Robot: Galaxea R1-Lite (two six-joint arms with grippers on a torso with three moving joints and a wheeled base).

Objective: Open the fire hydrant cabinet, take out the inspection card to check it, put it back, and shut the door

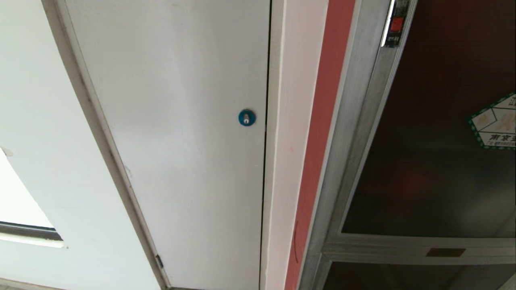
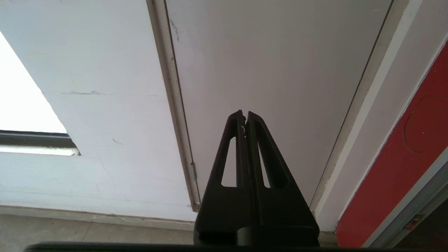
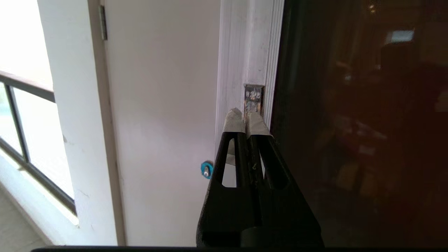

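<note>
- We see the fire hydrant cabinet [image 1: 354, 133] at the right of the head view: a tall brushed silver frame, its long axis running up the wall, with a red strip along its left side.
- The door [image 1: 435, 153], a dark tinted glass panel in that frame, lies flat in the frame, facing out toward us; its long axis is upright too.
- A red latch [image 1: 397, 24] sits at the top of the door's left stile, and a green-and-white hexagonal sticker [image 1: 498, 123] is on the glass at the picture's right edge.
- Left of the cabinet stands a plain white panel [image 1: 181, 133] with a blue round lock [image 1: 246, 117] near its right edge.
- We find neither arm in the head view.
- The right wrist view alone shows the right pincer [image 3: 246, 117]: fingers pressed together, holding nothing, tape-wrapped tips close before a small metal plate [image 3: 253, 98] on the silver stile, just beside the dark glass.
- The left wrist view alone shows the left pincer [image 2: 245, 113], fingers together and empty, pointing at the white panel, with a strip of floor [image 2: 70, 231] below the wall.
- Both wrist views catch a bright window [image 3: 21, 105] at the far left.
</note>
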